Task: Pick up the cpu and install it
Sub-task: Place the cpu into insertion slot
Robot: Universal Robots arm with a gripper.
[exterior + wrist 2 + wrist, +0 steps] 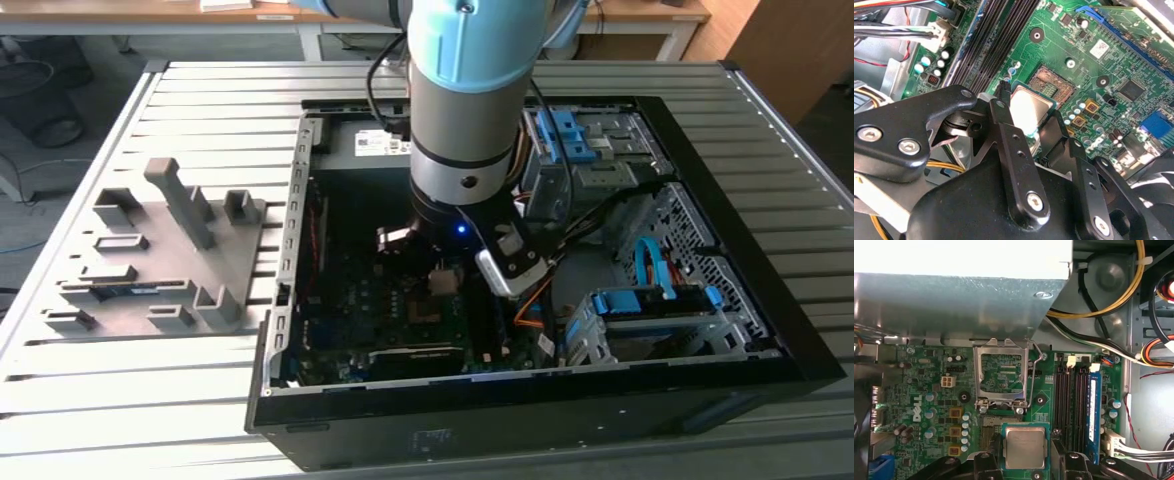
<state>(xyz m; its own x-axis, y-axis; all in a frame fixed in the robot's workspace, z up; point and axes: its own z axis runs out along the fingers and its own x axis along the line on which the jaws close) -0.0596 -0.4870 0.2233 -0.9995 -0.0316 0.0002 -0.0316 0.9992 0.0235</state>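
In the exterior view my gripper [446, 272] hangs inside the open computer case [534, 425], with the cpu [445, 281] a pale square at its six o'clock.

In the second wrist view my black metal fingers [1004, 130] pinch the flat, silver-topped cpu [1026, 109] by opposite edges, overlapping the brown-gold socket [1054, 85].

In the first wrist view the cpu [1025, 446] sits level just beside the socket [998, 422], whose steel load plate [976, 375] is open.

Slatted grey metal table [147, 420], wooden-topped workbench [107, 14] behind, brown wooden cabinet [787, 50], grey floor [40, 200]
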